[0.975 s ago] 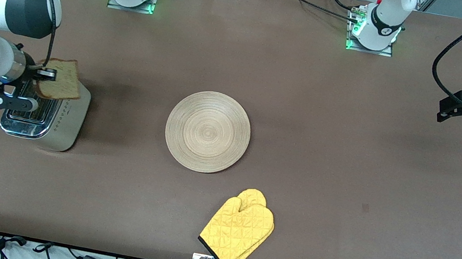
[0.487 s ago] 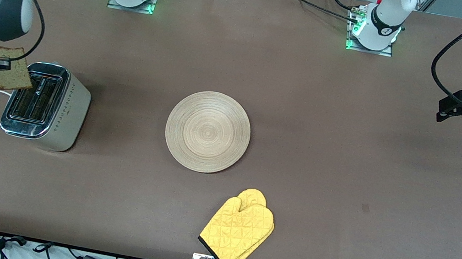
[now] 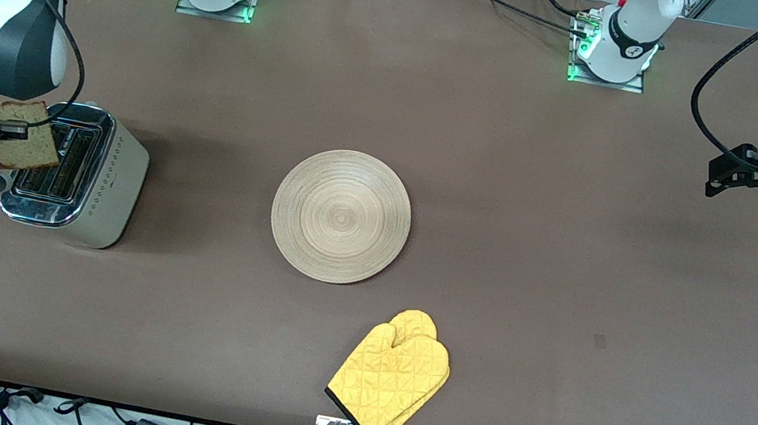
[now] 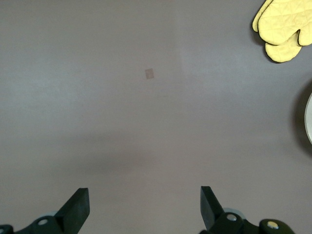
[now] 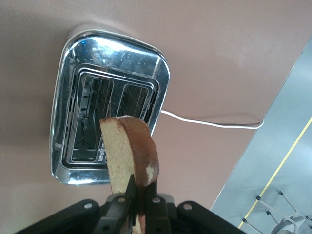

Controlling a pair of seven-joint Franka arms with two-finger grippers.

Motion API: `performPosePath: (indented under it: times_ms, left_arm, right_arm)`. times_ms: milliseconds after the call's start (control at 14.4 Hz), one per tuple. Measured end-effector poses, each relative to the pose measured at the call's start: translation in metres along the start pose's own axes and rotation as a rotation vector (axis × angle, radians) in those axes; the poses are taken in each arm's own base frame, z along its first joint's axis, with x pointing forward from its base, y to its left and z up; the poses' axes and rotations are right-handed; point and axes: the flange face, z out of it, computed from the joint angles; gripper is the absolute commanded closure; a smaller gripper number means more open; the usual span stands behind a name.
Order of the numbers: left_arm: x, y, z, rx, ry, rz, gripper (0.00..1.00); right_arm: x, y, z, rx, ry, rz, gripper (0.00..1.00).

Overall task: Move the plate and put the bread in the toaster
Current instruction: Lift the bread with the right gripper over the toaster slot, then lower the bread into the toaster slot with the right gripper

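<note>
My right gripper (image 3: 8, 128) is shut on the bread (image 3: 24, 145), a brown-crusted slice held on edge in the air. It hangs over the toaster's (image 3: 80, 177) outer edge, at the right arm's end of the table. In the right wrist view the bread (image 5: 127, 153) stands up from the right gripper (image 5: 139, 195), with the chrome-topped toaster (image 5: 109, 105) and its two empty slots below. The round wooden plate (image 3: 340, 215) lies at the table's middle. My left gripper (image 4: 145, 207) is open with nothing in it, over bare table at the left arm's end.
A yellow quilted oven mitt (image 3: 392, 370) lies nearer the front camera than the plate, close to the table's edge. The toaster's white cord (image 5: 209, 123) trails toward the table's end. The plate's rim (image 4: 309, 122) and the mitt (image 4: 282, 29) show in the left wrist view.
The right gripper carried the bread from above the toaster out past its outer side, then came partway back over its edge. The left arm kept its height.
</note>
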Motion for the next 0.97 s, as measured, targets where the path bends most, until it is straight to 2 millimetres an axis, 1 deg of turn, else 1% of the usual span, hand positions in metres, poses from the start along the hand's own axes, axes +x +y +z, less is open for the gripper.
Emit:
performPosePath:
  times_ms: [209, 487, 696, 975]
  left_arm:
    - [0.0, 0.001, 0.0, 0.0, -0.003, 0.002, 0.0]
    - [-0.001, -0.005, 0.0, 0.0, -0.008, -0.01, 0.0]
    - [-0.001, -0.006, 0.001, 0.0, -0.01, -0.011, 0.0]
    - [-0.001, -0.006, 0.001, 0.0, -0.011, -0.01, 0.0]
  right_arm:
    - [0.007, -0.007, 0.005, 0.004, 0.004, 0.019, 1.0]
    - [0.016, -0.017, 0.013, 0.02, -0.003, 0.046, 1.0]
    - [0.021, -0.025, 0.015, 0.032, -0.005, 0.061, 1.0]
    - [0.028, -0.03, 0.023, 0.03, -0.01, 0.064, 1.0]
